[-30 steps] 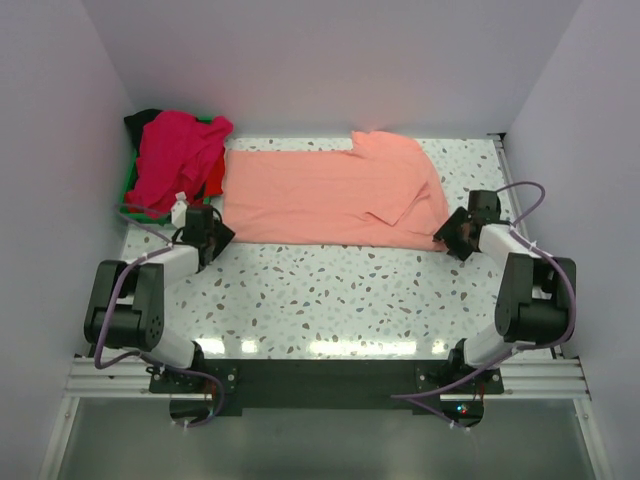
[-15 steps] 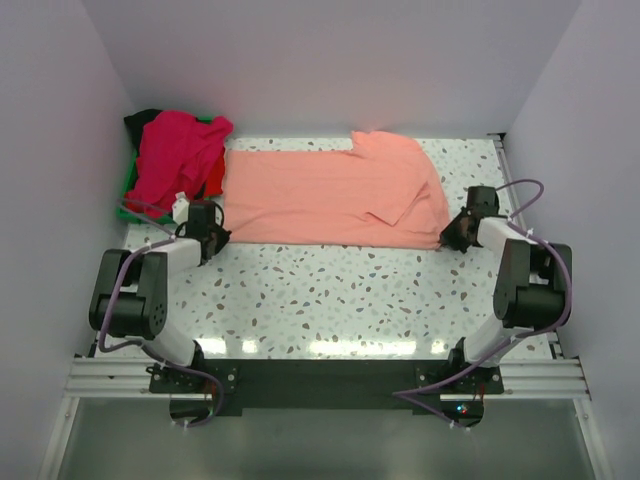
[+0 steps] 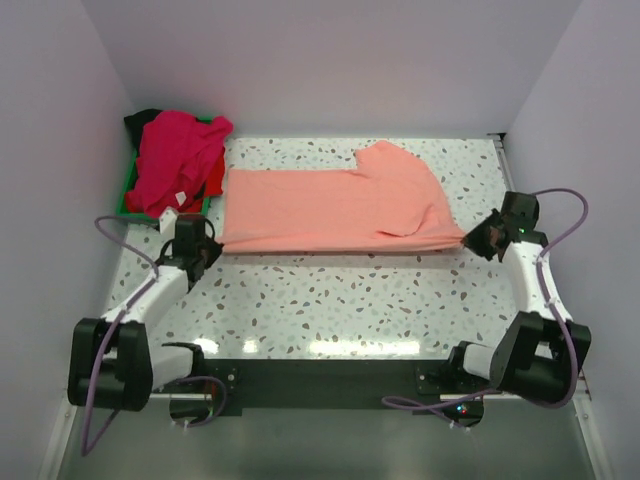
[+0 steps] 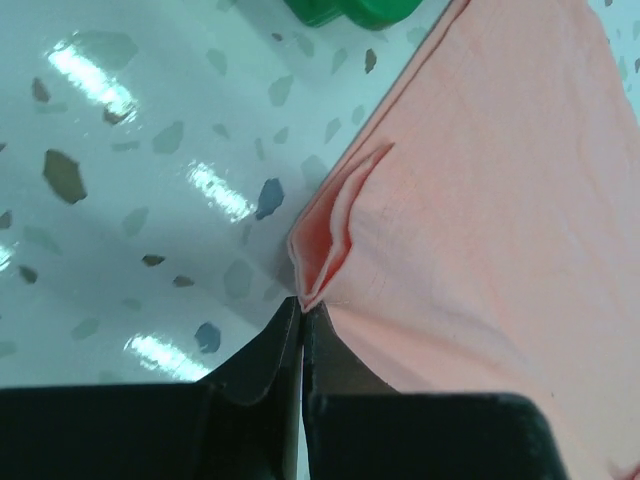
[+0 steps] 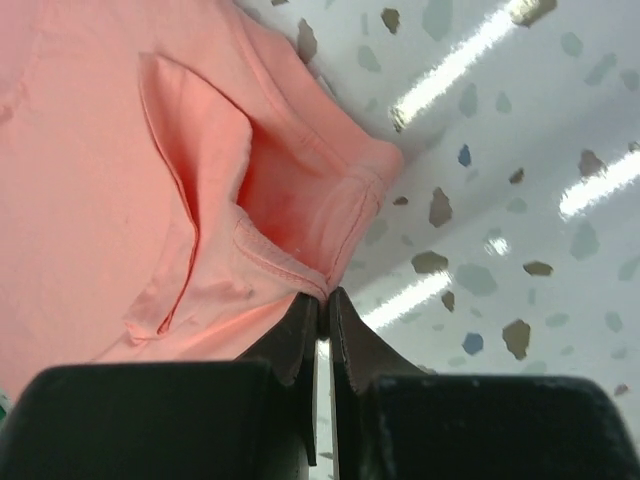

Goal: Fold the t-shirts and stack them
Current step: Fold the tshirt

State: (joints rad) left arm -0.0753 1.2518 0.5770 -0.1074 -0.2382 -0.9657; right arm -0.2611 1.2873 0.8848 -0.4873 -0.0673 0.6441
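A salmon-pink t-shirt point(image 3: 330, 208) lies spread across the back of the speckled table, pulled taut along its near edge. My left gripper point(image 3: 213, 246) is shut on its near left corner point(image 4: 312, 290). At the opposite end, my right gripper point(image 3: 468, 240) is shut on the near right corner point(image 5: 322, 288), where a hem fold bunches at the fingertips. More t-shirts, magenta-pink point(image 3: 175, 160) over red and black, are heaped at the back left.
The heap sits in a green tray point(image 3: 128, 195) against the left wall; its rim point(image 4: 345, 10) shows in the left wrist view. Purple walls close the table at the left, back and right. Both arm bases stand at the near edge.
Both grippers closed on the salmon-pink shirt's near corners and moved apart and slightly toward me. The shirt's near edge is now stretched straight between them.
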